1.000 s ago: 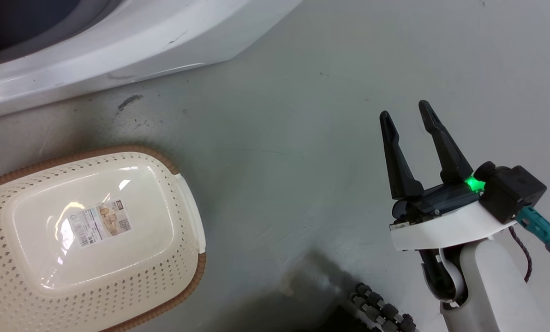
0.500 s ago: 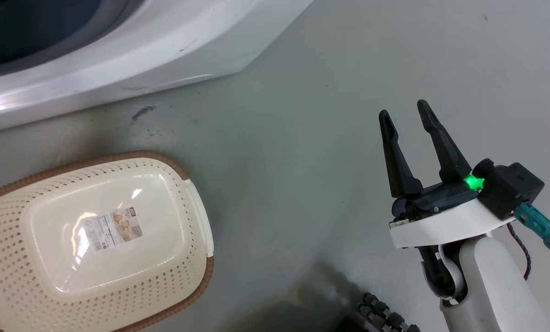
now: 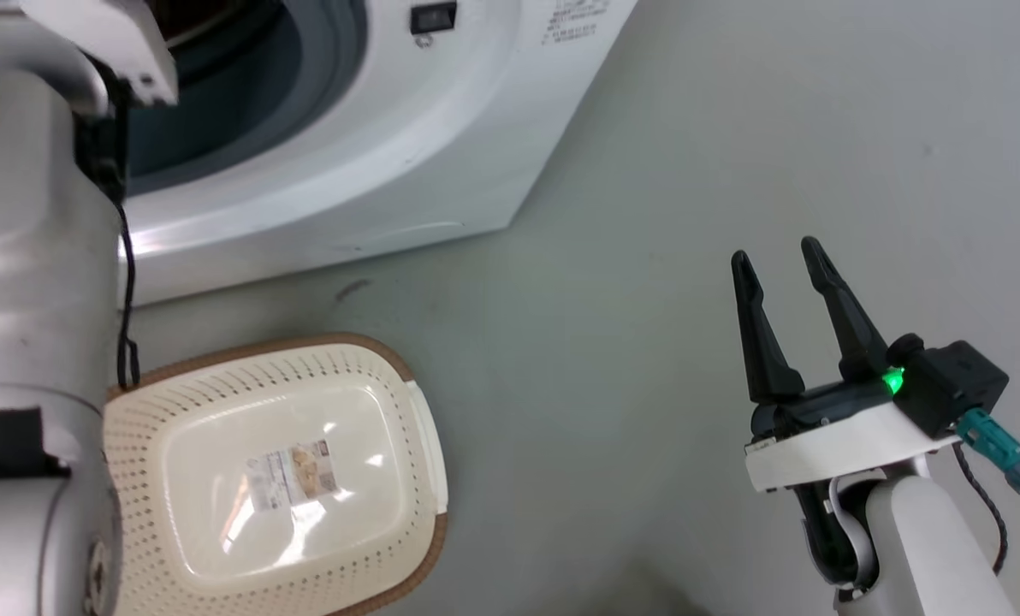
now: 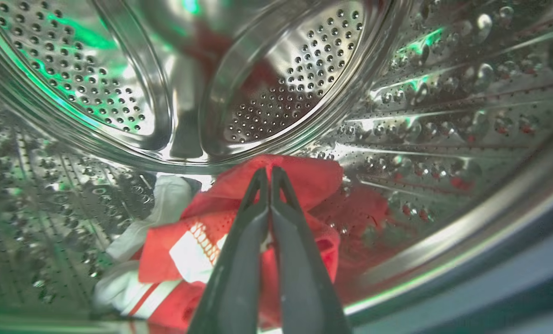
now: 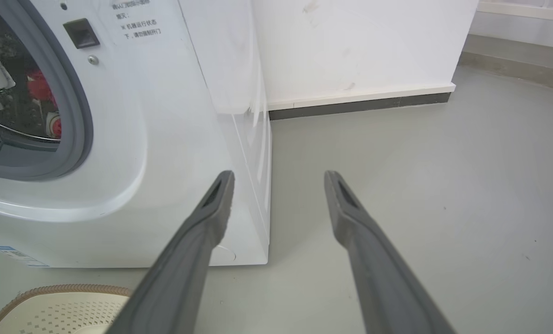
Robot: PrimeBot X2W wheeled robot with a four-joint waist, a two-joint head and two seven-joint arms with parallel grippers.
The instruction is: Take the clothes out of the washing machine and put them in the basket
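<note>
Extraction step: left gripper (image 4: 267,170) jaws clamped on clothes (image 4: 306,182) in the drum (image 4: 281,93), right gripper (image 3: 774,250) jaws apart; next, haul to basket (image 3: 305,345).

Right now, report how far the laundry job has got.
Done: nothing moved yet; the basket holds no clothes. In hand: the left tool is inside the drum, shut, tips at the red clothes; whether it pinches them is unclear. Left: all clothes, red and white, into the basket. The right tool hangs open.

Right pincer (image 3: 775,252): black fingers (image 3: 761,342), green light (image 3: 891,379), white wrist (image 3: 827,445).
</note>
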